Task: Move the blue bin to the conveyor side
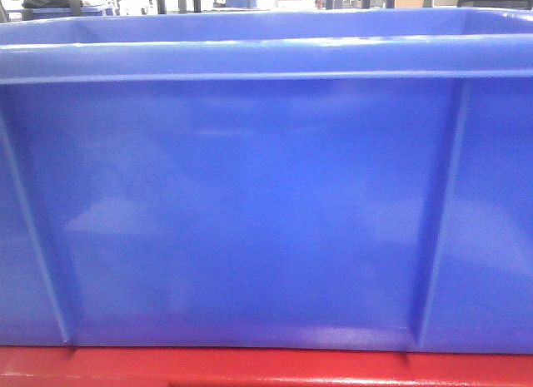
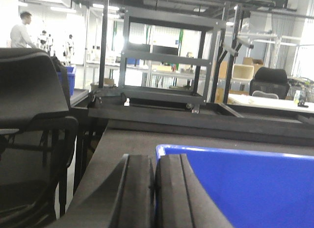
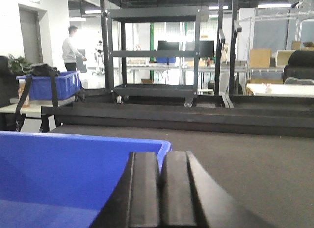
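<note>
The blue bin [image 1: 250, 204] fills the front view with its glossy ribbed side wall and thick rim, and stands on a red bin. In the left wrist view my left gripper [image 2: 154, 159] is shut on the bin's [image 2: 245, 189] left end wall, one finger inside and one outside. In the right wrist view my right gripper [image 3: 160, 157] is shut the same way on the bin's [image 3: 64, 174] right end wall. The conveyor's dark belt [image 3: 245, 154] stretches beyond the bin in both wrist views.
A black rail and a black metal rack [image 2: 162, 56] stand past the belt's far edge. A black chair [image 2: 29, 100] is at the left. Another blue bin [image 3: 49, 85] sits on a table at the far left, near a standing person [image 3: 71, 44].
</note>
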{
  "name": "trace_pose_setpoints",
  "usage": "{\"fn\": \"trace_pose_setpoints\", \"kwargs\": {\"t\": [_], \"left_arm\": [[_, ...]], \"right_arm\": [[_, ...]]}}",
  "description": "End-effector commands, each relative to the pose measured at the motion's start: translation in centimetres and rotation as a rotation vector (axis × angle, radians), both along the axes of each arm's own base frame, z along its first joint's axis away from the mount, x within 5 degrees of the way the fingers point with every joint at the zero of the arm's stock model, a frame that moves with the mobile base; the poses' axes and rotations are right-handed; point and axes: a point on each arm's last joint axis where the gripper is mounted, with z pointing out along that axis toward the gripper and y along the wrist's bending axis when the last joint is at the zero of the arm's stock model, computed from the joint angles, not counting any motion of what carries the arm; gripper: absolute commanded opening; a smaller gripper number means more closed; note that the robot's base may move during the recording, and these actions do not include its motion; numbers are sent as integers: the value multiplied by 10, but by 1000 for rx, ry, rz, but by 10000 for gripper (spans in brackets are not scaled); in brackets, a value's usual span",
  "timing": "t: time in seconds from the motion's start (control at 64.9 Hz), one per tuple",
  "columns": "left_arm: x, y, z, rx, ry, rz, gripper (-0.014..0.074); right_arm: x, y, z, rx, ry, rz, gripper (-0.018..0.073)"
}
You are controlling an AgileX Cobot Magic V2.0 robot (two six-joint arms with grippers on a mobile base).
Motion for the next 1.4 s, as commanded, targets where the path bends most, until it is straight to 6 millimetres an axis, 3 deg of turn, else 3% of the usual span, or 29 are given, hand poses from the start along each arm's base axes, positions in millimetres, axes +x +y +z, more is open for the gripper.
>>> {"fn": "trace_pose_setpoints", "kwargs": {"t": [0.0, 0.663, 0.94, 1.033, 1.387], "left_arm": [[-2, 0, 1, 2, -19, 2, 13], [-2, 0, 1, 2, -19, 2, 13], [-2, 0, 1, 2, -19, 2, 13], [-2, 0, 1, 2, -19, 2, 13], [-2, 0, 1, 2, -19, 2, 13]], "right_arm": [[-1, -1, 0, -10, -16, -8, -85], [1, 0, -3, -11, -16, -6, -89], [22, 6, -45, -7, 50, -33, -89], [25, 6, -52, -74, 41, -84, -89], [36, 5, -85, -22, 76, -124, -89]]}}
